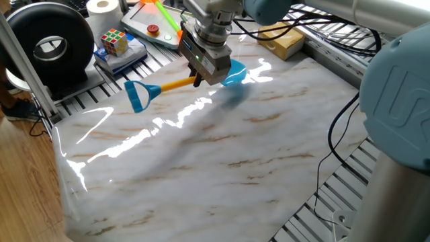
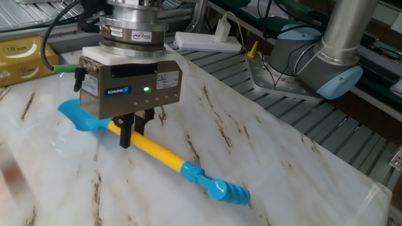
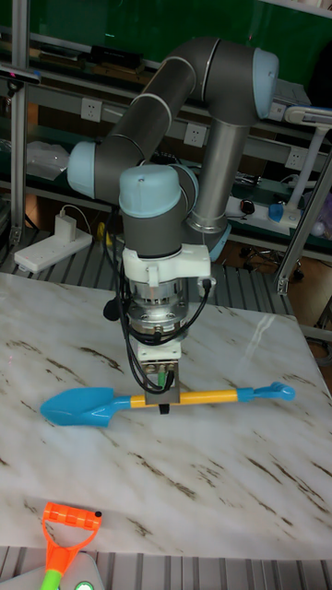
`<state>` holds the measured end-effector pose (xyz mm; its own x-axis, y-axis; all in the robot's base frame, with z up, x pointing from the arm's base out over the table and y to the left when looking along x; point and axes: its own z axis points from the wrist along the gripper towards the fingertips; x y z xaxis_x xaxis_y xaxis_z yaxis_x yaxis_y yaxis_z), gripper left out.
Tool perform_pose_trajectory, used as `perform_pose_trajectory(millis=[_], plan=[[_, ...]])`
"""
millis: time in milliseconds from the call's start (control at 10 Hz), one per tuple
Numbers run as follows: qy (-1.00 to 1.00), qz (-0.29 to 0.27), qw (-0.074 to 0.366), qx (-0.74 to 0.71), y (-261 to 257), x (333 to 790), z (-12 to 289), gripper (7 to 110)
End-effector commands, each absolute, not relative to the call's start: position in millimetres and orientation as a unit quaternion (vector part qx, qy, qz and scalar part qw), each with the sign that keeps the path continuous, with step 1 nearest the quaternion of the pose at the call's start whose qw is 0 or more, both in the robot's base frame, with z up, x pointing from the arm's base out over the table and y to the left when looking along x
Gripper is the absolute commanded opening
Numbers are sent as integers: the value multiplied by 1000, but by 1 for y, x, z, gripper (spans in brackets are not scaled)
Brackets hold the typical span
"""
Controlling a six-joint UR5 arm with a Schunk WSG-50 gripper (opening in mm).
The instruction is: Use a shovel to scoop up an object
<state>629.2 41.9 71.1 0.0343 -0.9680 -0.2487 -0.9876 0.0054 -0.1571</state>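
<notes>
Gripper [image 2: 132, 130] fingers clamp the shovel [image 2: 157, 152] by its smooth yellow plastic shaft, flat blue blade toward the tan block [image 1: 282, 40] at the glossy marble table's [image 1: 222, 154] edge

The arm [image 3: 198, 111] is made of thick silver-grey tubes joined by rounded housings with pale blue end caps, and a black cable runs down along its wrist. Below a white collar sits a ringed metal flange bearing a small red-lettered label. Under it, the pincer [image 2: 133, 129] has a boxy grey body with a blue brand strip, a lit green lamp, a green plug on one side, and two slim black fingers [image 2: 125, 134].
</notes>
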Motion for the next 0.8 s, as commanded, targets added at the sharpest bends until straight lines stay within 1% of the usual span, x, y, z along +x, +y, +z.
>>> perform_pose_trajectory(millis=[0, 100, 200, 400, 600, 700], plan=[[679, 24, 131, -722, 33, 627, 70, 7], [676, 22, 125, -725, 30, 626, 69, 7], [680, 31, 121, -723, 32, 621, 69, 7], [694, 32, 123, -709, 32, 622, 69, 7], [692, 35, 141, -707, 42, 627, 72, 7], [682, 34, 146, -716, 38, 628, 71, 7]])
